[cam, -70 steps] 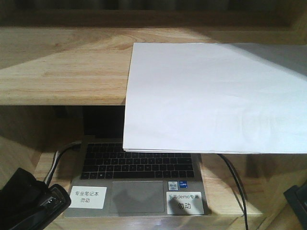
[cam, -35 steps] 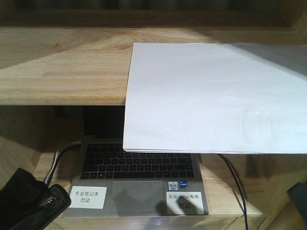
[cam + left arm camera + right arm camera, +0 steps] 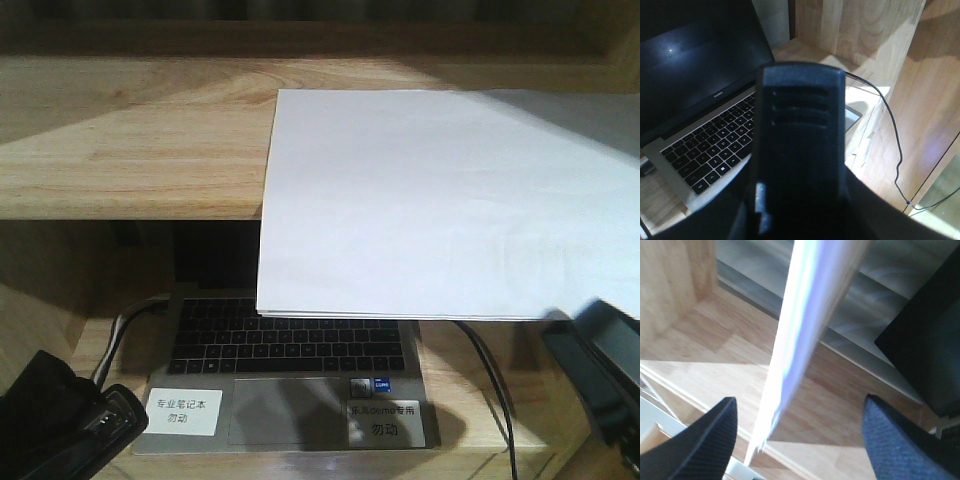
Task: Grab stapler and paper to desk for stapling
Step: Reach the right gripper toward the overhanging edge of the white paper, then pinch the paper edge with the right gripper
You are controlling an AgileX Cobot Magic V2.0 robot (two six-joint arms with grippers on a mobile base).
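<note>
The paper [image 3: 440, 200], a thin white stack, lies on a wooden shelf board [image 3: 130, 140] with its front edge hanging out over the laptop. In the right wrist view the paper [image 3: 800, 335] shows edge-on between the fingers of my right gripper [image 3: 797, 435], which is open and not touching it. In the front view this gripper [image 3: 600, 375] sits just under the paper's front right corner. My left gripper [image 3: 60, 420] stays low at the front left, shut on the black stapler [image 3: 800, 140]. The desk [image 3: 450, 375] lies below the shelf.
An open silver laptop [image 3: 285, 375] with white stickers stands on the desk under the shelf. Black cables [image 3: 495, 390] run along both its sides. Wooden side panels [image 3: 875, 30] close in the space, and the shelf board overhangs the laptop's screen.
My right gripper has risen into the front view at the bottom right, up to the paper's overhanging corner. The left gripper with the stapler and the paper have stayed put.
</note>
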